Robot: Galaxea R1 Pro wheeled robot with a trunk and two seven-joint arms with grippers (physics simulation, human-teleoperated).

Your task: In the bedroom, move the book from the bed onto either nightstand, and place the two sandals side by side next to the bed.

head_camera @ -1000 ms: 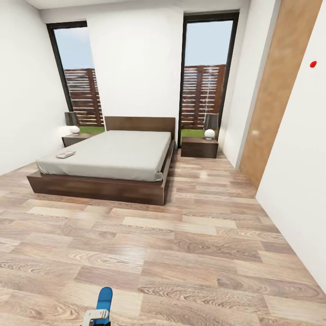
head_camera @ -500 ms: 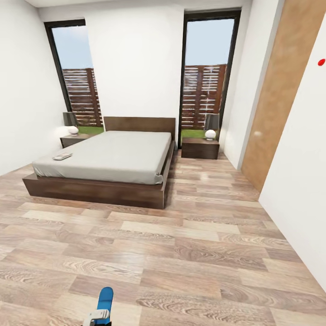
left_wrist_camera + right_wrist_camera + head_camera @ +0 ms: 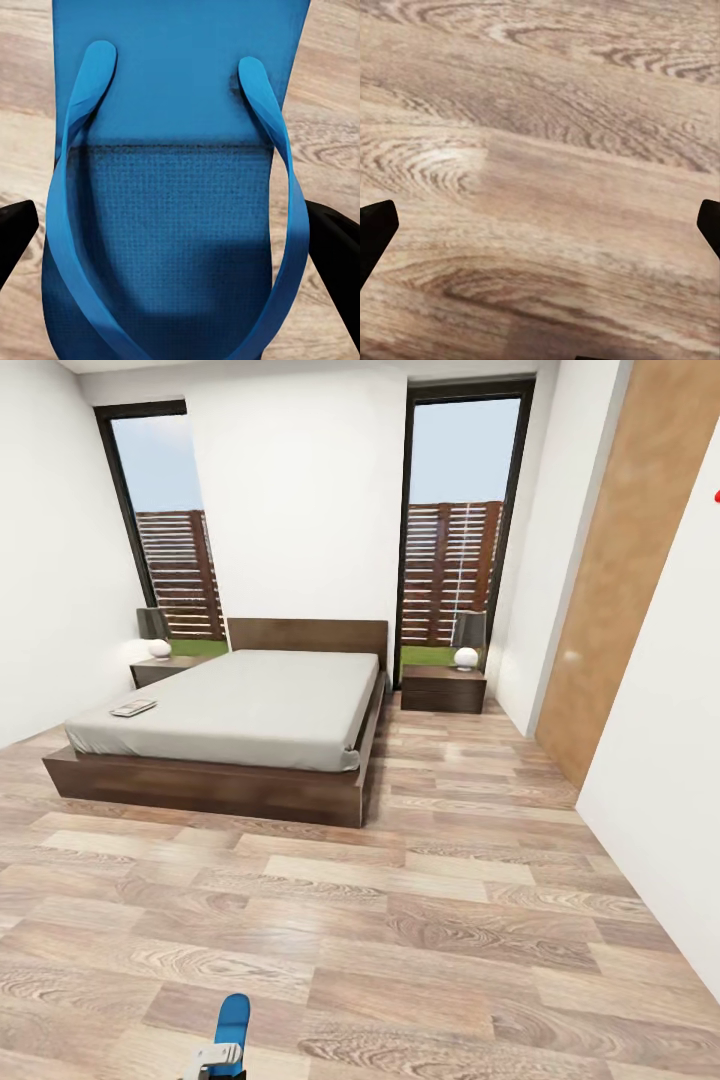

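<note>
Ahead, bed (image 3: pixel 230 710) slightly nearer, left jaws pinching sandal (image 3: pixel 176 187), right jaws spread.

The room has white walls (image 3: pixel 300 500) and a wood-plank floor (image 3: pixel 420 920). Two tall dark-framed windows (image 3: pixel 452 525) show a slatted brown fence (image 3: pixel 448 570) and grass. A light brown door (image 3: pixel 620 570) stands at the right wall.

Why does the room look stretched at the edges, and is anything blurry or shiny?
Head view: wide lens, so the dark-framed windows lean outward; the wood-plank floor shows soft sheen. Left wrist view: the bright blue sandal is sharp, with shadow low on its sole. Right wrist view: floor grain slightly soft.
</note>
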